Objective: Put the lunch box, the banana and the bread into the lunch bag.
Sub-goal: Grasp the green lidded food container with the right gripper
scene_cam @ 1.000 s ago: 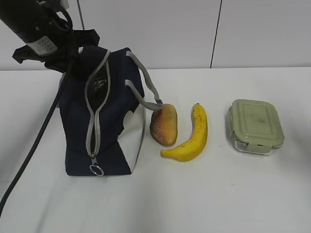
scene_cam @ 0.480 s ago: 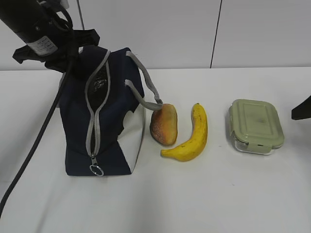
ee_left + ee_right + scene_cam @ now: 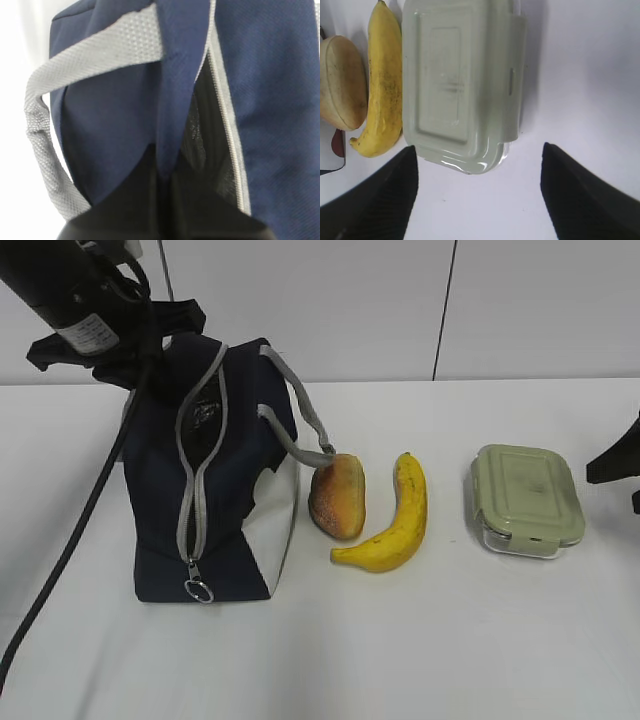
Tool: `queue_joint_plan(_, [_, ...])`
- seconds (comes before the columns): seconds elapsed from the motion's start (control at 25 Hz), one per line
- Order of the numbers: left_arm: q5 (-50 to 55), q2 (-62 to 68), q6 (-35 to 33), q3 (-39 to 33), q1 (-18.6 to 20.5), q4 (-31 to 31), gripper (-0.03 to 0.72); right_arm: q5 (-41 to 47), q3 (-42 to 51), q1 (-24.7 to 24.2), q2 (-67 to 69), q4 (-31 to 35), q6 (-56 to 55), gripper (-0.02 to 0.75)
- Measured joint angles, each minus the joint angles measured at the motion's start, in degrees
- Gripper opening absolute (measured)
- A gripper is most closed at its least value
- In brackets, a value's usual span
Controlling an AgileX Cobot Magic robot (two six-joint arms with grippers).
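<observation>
Your right gripper (image 3: pixel 477 195) hangs just beside the lunch box (image 3: pixel 527 500), fingers spread wide; it has edged further in from the table's right since half a second ago. Your left gripper (image 3: pixel 165 220) sits against the top of the lunch bag (image 3: pixel 215 480); its fingers are shut. The sage-lidded box stands right of the banana (image 3: pixel 393 518) and bread (image 3: pixel 337 495).

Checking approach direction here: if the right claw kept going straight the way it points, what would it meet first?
Most likely the lunch box, lid first; it lies just ahead of the open right claw, though depth is unclear.
</observation>
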State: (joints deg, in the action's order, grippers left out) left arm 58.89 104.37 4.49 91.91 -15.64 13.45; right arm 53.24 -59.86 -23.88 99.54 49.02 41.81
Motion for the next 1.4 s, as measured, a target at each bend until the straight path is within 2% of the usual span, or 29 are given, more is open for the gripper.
queue_joint_plan(0.4, [0.00,0.00,-0.05,0.00,0.00,0.00,0.001,-1.38,-0.22,0.00,2.42,2.15,1.54,0.582])
queue_joint_plan(0.64, [0.00,0.00,-0.05,0.00,0.00,0.00,0.001,-1.38,-0.31,0.00,9.28,7.01,4.94,0.582])
queue_joint_plan(0.88, [0.00,0.00,-0.05,0.00,0.00,0.00,0.001,-1.14,-0.31,0.00,13.07,13.87,13.72,0.581])
queue_joint_plan(1.4, [0.00,0.00,-0.17,0.00,0.00,0.00,0.001,6.40,-9.07,0.00,20.22,14.94,15.66,0.582])
